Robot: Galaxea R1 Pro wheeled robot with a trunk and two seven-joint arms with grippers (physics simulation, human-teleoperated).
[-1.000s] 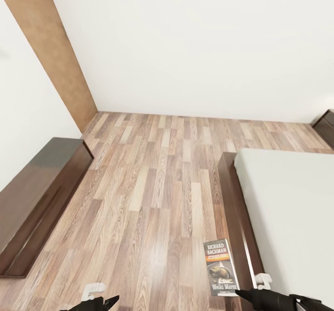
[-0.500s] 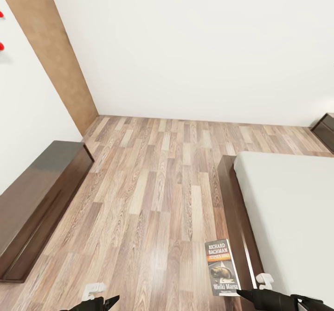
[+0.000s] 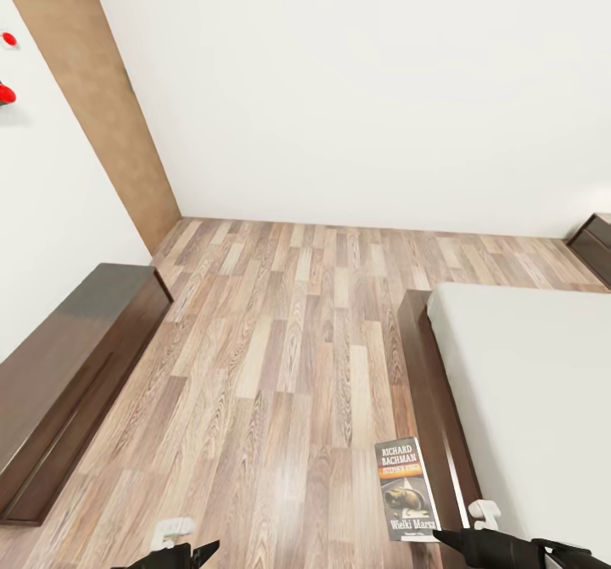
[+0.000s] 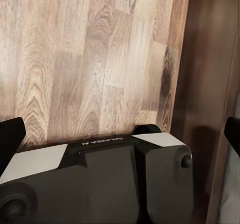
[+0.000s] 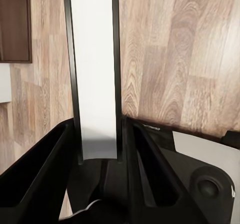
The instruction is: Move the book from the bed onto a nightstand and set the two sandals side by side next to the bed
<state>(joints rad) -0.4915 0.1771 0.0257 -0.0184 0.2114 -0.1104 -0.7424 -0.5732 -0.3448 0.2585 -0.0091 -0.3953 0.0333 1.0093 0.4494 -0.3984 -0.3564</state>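
My right gripper [image 3: 450, 539] is shut on the book [image 3: 408, 488], a thin dark paperback with white "RICHARD BACHMAN" and an orange band, held above the floor beside the bed's dark base [image 3: 428, 382]. In the right wrist view the book [image 5: 95, 68] stands edge-on, white pages between dark covers, clamped in the right gripper [image 5: 97, 134]. The light-grey mattress [image 3: 535, 382] lies to the right. A nightstand [image 3: 596, 242] shows at the far right edge. My left gripper [image 3: 199, 552] is low at the front; in the left wrist view the left gripper [image 4: 120, 134] is open and holds nothing. The sandals are out of view.
A long low dark-brown cabinet [image 3: 68, 365] runs along the left wall. A brown wall panel [image 3: 102, 103] fills the corner, with red things [image 3: 7, 92] on the wall beside it. Wood-plank floor [image 3: 288, 340] stretches between cabinet and bed.
The whole view has shifted downward a little, so the camera has tilted up and the red things on the left wall have come into sight. The book stays in my right gripper.
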